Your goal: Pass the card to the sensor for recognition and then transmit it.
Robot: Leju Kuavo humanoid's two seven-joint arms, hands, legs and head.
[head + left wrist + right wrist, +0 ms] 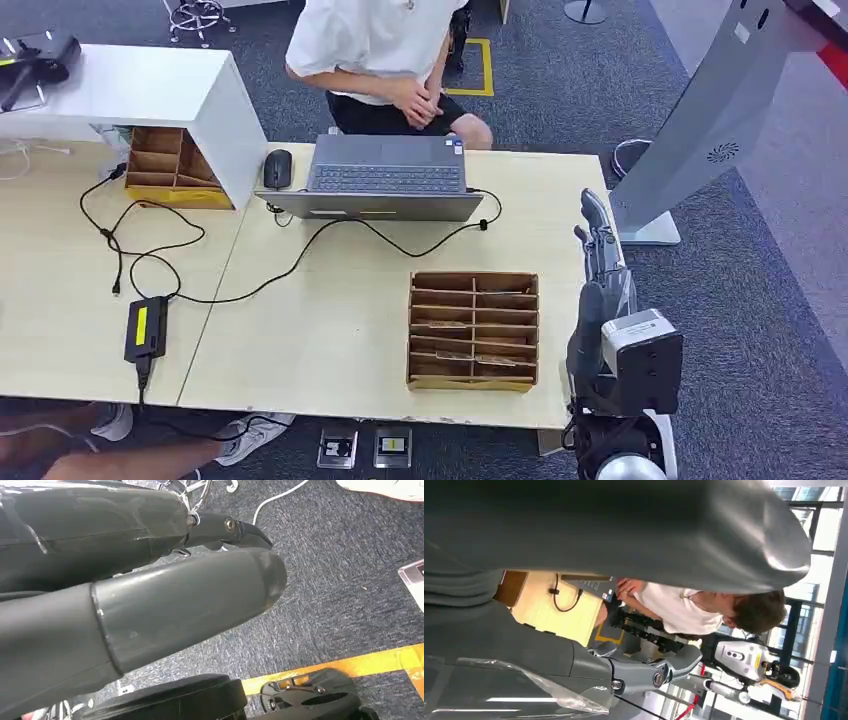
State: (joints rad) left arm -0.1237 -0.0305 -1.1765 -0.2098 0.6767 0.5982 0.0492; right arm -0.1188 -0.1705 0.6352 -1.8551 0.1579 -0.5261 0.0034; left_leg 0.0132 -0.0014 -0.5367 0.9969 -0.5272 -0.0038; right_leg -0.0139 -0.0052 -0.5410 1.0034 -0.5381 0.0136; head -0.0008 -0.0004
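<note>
Wooden slots of a card organiser [473, 330] sit on the pale bench [330, 330] in front of a laptop [385, 178], with cards lying in the compartments, too small to tell apart. The right hand [598, 250] is raised at the bench's right edge beside the grey sensor stand [700, 120], fingers [674, 662] extended and holding nothing. The left hand [150, 600] hangs over carpet, fingers straight and empty.
</note>
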